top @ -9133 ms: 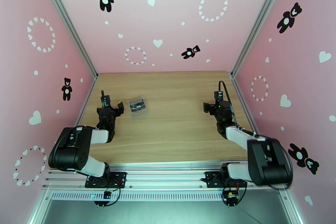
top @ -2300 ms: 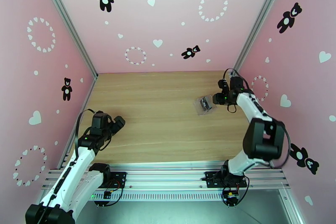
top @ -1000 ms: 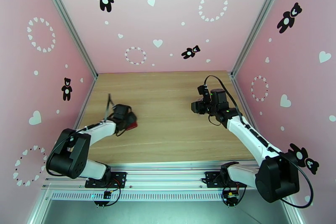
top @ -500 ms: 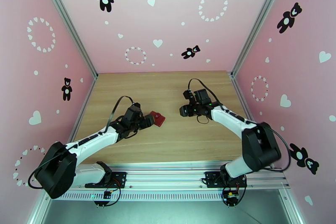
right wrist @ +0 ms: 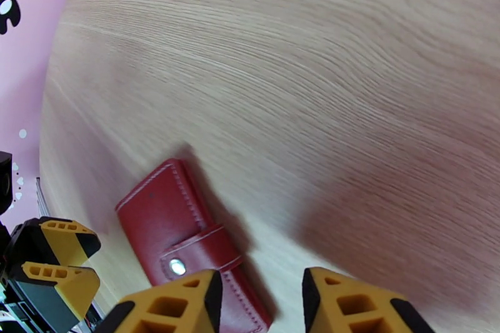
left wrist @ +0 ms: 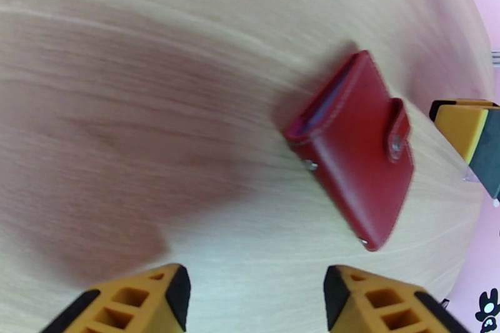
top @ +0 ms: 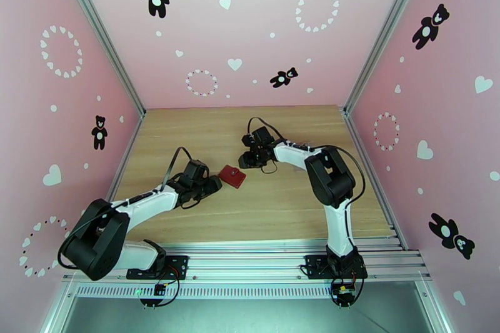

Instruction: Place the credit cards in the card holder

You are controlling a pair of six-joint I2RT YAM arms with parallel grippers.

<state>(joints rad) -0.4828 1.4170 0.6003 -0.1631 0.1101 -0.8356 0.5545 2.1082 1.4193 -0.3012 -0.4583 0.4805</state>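
The red card holder (top: pixel 232 176) lies snapped shut on the counter (top: pixel 281 209). The left gripper (top: pixel 214 183) is held wide and empty at its 8 o'clock; the right gripper (top: pixel 244 160), narrower and seemingly empty, at 1 o'clock. The holder could be skidded aside by a one-sided push, or the crowded grippers knocked together.

The left gripper (top: pixel 212 183) is drawing back from the red card holder (top: pixel 232 176), leaving it lying free on the table (top: pixel 281 203). The right gripper (top: pixel 245 159) is swinging in from the right side, arriving just beside it.
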